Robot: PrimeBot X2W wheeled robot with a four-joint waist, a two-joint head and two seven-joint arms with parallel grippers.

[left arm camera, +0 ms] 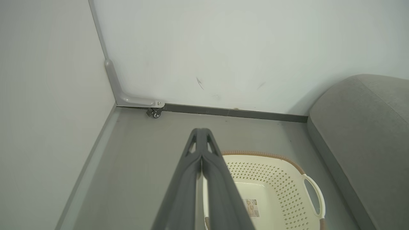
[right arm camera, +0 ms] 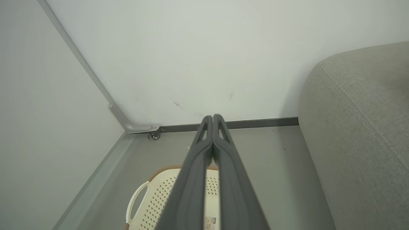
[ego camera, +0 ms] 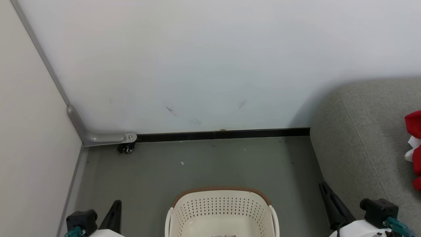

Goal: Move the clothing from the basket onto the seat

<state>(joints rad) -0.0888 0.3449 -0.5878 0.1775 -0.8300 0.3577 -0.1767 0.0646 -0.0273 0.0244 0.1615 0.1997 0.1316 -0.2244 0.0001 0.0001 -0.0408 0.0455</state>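
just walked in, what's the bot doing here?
The laundry move looks done. The basket sits on the floor with no clothing visible in it, and red clothing lies on the seat. The left gripper and right gripper are shut, holding nothing.

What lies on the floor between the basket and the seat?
Nothing: the floor between basket and seat is bare, as the left wrist view shows.

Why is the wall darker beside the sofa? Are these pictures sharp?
Head view: even soft light, no glare; the seat casts a faint shadow on the wall. Left wrist view: sharp, the left gripper looms oversized near the lens. Right wrist view: likewise for the right gripper.
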